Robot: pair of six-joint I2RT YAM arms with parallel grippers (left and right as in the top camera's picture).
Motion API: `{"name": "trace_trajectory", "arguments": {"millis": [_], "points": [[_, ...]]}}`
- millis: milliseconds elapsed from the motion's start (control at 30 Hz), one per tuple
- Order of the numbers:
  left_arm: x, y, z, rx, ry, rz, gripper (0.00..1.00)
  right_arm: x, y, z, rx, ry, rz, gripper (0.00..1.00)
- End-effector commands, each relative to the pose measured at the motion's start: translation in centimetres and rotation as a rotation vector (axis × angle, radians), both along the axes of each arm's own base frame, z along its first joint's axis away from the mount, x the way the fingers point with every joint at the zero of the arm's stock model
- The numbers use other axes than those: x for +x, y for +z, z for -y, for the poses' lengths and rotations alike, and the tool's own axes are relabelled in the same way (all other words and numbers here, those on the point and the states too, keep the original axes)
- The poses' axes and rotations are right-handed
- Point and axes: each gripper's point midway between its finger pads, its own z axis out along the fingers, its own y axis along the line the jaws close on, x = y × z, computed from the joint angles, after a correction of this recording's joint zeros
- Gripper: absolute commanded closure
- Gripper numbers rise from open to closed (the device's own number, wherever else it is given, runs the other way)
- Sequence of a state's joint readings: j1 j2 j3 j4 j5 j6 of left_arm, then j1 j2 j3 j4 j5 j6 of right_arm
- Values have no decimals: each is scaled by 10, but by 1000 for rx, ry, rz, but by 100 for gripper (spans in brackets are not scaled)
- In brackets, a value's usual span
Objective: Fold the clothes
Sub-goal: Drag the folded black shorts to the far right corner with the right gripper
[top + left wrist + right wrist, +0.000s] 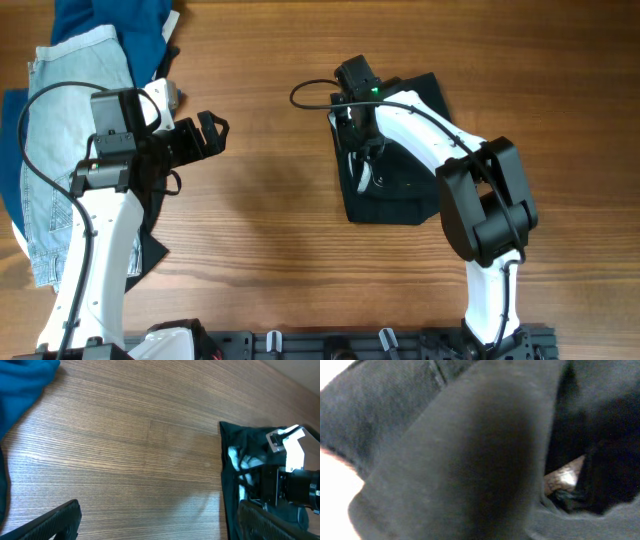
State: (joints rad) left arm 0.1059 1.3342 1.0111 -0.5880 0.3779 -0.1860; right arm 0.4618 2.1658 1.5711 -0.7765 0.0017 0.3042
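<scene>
Black shorts (pixel 400 195) in compact rectangle on tabletop (pixel 270 220), right of centre; left and near edges straight. Right tool (pixel 362 150) pressed into far-left part, fabric filling its camera; cannot tell whether clenched. Left tool (pixel 210 135) spread wide over bare wood. Pale denim shorts (pixel 45 150) and blue garment (pixel 110 20) heaped at far left.

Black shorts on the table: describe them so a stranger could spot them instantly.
On the wooden table, look right of centre, beneath the right gripper. The black shorts lie there alone, with a pale drawstring, apart from the denim shorts and blue garment piled far left.
</scene>
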Motion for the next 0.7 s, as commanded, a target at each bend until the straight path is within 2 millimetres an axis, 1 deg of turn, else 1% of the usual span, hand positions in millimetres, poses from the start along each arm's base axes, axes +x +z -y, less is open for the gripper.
{"name": "trace_trajectory", "arguments": {"millis": [0,33,100,233,367,433,500,667], "points": [[3,7,-3,8,11,18,0,-24,-53,15,-87,-65,-115,93],[3,7,-3,8,11,18,0,-24,-57,23,-119,-95,-113,96],[3,7,-3,8,11,18,0,-22,-63,37,-157,-127,-107,96],[3,7,-3,8,11,18,0,-6,-71,68,-195,-194,-81,96],[4,8,-3,9,11,22,0,28,-69,110,-164,-305,-6,96],[5,8,-4,10,12,26,0,42,-68,134,-136,-371,22,96],[5,9,-4,10,12,27,0,54,-67,164,-106,-445,43,96],[7,10,-4,13,13,38,0,72,-63,244,-87,-578,107,96]]}}
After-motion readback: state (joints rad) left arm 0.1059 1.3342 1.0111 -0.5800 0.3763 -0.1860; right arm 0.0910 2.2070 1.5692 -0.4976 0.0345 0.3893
